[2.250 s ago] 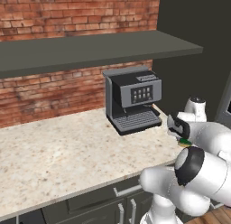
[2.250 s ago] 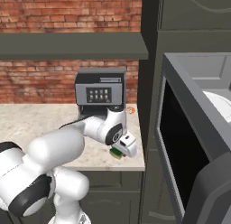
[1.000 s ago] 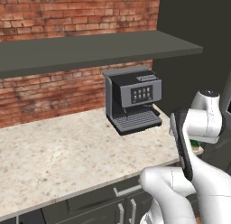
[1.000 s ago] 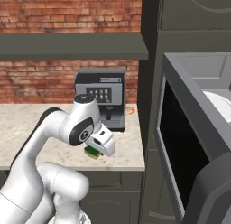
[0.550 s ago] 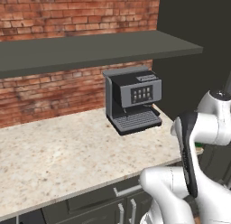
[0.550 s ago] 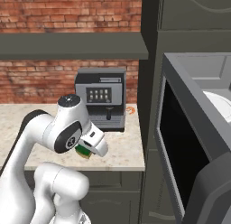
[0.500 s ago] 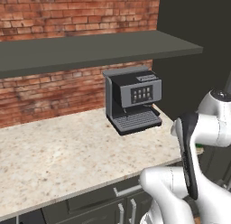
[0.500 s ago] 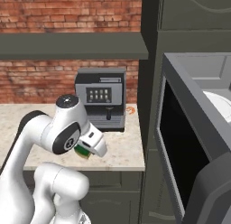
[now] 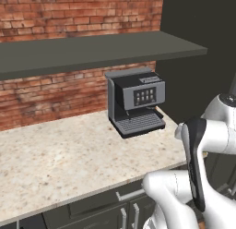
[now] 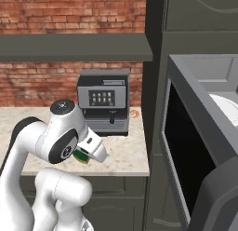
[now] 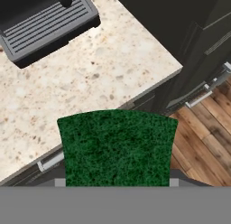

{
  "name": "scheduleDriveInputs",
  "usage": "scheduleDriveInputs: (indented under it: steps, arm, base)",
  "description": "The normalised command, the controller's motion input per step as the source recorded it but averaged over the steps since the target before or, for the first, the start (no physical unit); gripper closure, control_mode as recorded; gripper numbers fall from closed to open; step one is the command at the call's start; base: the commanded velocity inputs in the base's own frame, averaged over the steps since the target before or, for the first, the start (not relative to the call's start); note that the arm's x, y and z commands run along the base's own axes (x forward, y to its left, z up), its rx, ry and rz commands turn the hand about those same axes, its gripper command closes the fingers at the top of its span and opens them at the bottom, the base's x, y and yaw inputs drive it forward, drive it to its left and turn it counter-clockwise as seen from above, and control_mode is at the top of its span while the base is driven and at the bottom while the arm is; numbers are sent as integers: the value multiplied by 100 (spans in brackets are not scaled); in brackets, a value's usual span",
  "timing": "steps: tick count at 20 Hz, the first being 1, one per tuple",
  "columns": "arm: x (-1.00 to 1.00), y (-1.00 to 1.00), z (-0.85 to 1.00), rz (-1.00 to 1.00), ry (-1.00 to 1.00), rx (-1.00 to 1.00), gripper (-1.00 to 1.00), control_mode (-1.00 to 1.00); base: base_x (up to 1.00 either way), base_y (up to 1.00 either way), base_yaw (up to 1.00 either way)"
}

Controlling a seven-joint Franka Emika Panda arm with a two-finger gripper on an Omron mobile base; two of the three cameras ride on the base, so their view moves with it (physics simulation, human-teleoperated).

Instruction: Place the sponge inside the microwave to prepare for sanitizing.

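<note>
Green on top, the sponge (image 11: 117,146) sits gripped in our hand (image 10: 88,153) past the speckled tabletop (image 11: 90,74) edge, left of the microwave (image 10: 200,146) with its open door.

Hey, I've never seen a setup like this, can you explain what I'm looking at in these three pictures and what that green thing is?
This is a simulated kitchen with a white robot arm on a driving base. Two pictures come from cameras on the base, behind the arm, one to its left and one to its right. The third comes from a camera on the hand itself, looking along its end effector.

On the speckled counter stands a grey coffee machine, under a dark shelf and a brick wall. To the right is the microwave, its door open and a white plate inside.

The green thing is the sponge, green on top. The end effector holds it lifted past the counter's front edge, with cabinets and wooden floor below.
</note>
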Motion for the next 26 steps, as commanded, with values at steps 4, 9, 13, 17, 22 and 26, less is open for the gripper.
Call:
scheduleDriveInputs:
  steps: [4,9,13,17,22,26]
  arm:
    - [0,0,0,0,0,0,100,-100]
    - [0,0,0,0,0,0,100,-100]
    - [0,0,0,0,0,0,100,100]
    - [0,0,0,0,0,0,100,100]
    - [0,0,0,0,0,0,100,100]
    - [0,0,0,0,0,0,100,100]
  base:
    - [0,0,0]
    - [0,0,0]
    - [0,0,0]
    - [0,0,0]
    - [0,0,0]
    - [-19,0,0]
